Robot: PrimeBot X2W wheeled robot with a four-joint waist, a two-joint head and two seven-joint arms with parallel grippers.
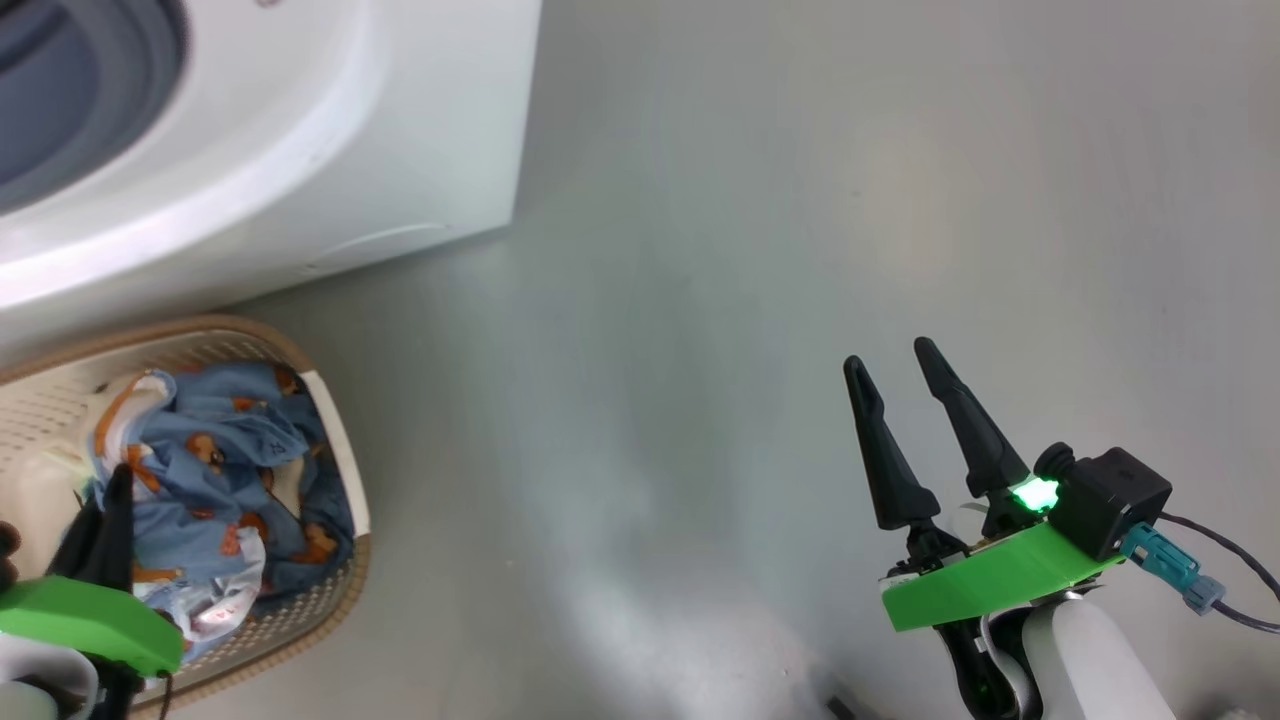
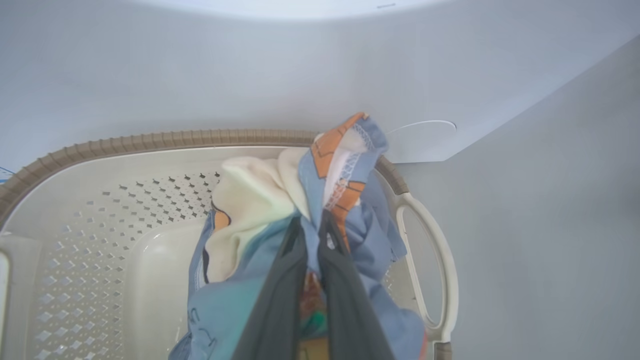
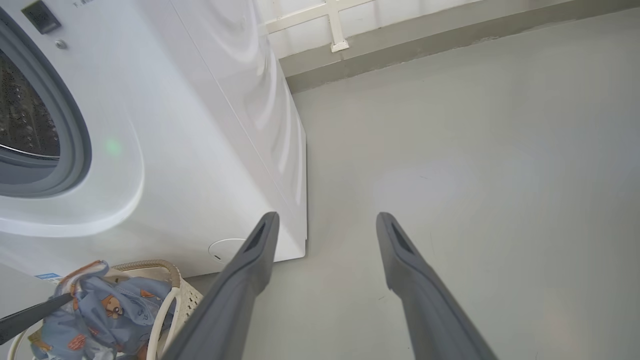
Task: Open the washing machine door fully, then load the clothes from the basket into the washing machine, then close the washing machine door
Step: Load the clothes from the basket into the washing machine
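Blue fabric, grip: the left gripper [image 2: 311, 223] has its fingers clenched on a raised fold of the clothes [image 2: 372, 220], inside the basket [image 2: 150, 137] at its handle end.
Right fingers: the right gripper [image 1: 889, 355] is spread and grasps nothing, over the floor [image 1: 750, 250] well apart from the basket.
Risk, pinch: only a narrow fold sits between the tips, so it may slip out on the lift.
Risk, tangle: the pieces are bunched, so one may trail over the basket rim or tug the light basket along.
Risk, far end: the washing machine [image 1: 400, 130] stands just behind the basket, and a hanging tail could snag its grey ring [image 3: 75, 125].
Look: soft, crumpled light blue with orange-brown figures, and a cream cloth [image 2: 250, 190] tucked against it.
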